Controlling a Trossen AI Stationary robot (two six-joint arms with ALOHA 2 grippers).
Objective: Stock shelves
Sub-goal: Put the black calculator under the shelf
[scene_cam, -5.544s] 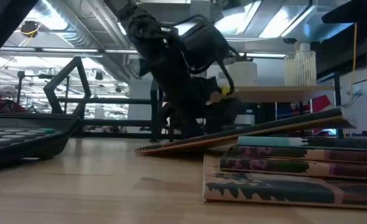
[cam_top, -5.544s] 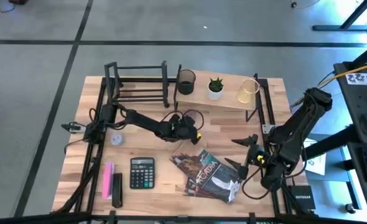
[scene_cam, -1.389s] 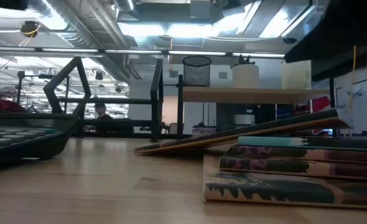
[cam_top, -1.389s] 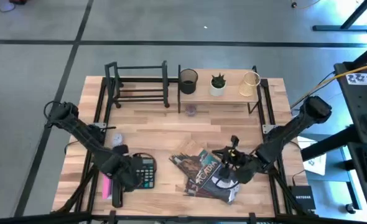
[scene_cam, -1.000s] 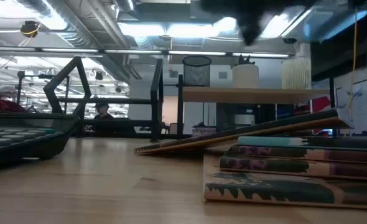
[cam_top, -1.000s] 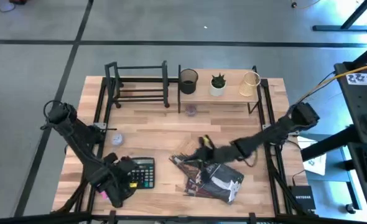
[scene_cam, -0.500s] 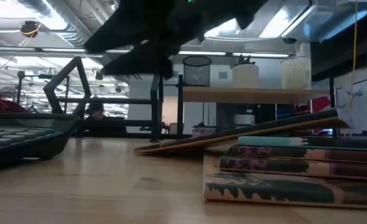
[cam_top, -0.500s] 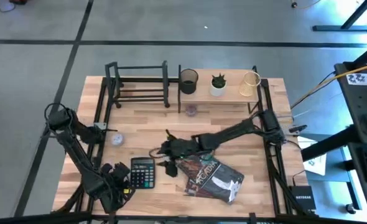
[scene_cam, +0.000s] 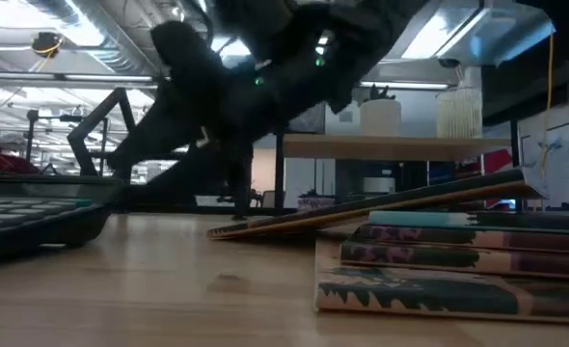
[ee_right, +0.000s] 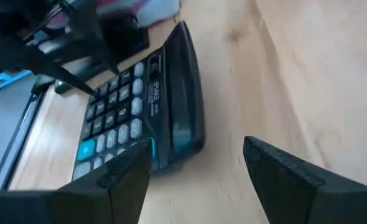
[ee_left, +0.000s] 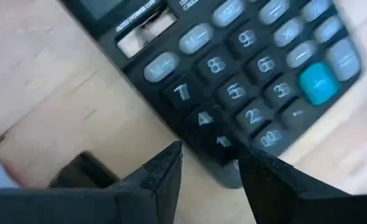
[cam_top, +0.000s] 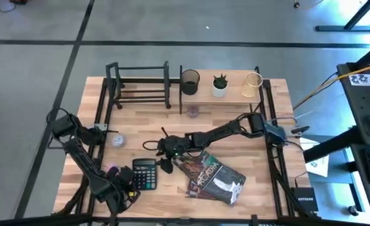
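I see black desk calculator (cam_top: 143,174) flat on wood tabletop (cam_top: 229,125), long axis toward far edge. My right gripper (cam_top: 164,157) spread wide, just beyond its display end, nearer. Left gripper (ee_left: 207,163) narrowly parted at its keypad corner. Black metal-bar book rack (cam_top: 138,85) stands far behind, well apart.

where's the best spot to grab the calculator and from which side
Probably across its two long side edges, coming straight down from above. The calculator lies flat on the table, keys up, so nothing sticks up to pinch. The right pincer hangs open just beyond its display end and looks best placed, though the book stack lies close on one side. The left pincer is open at its near corner.
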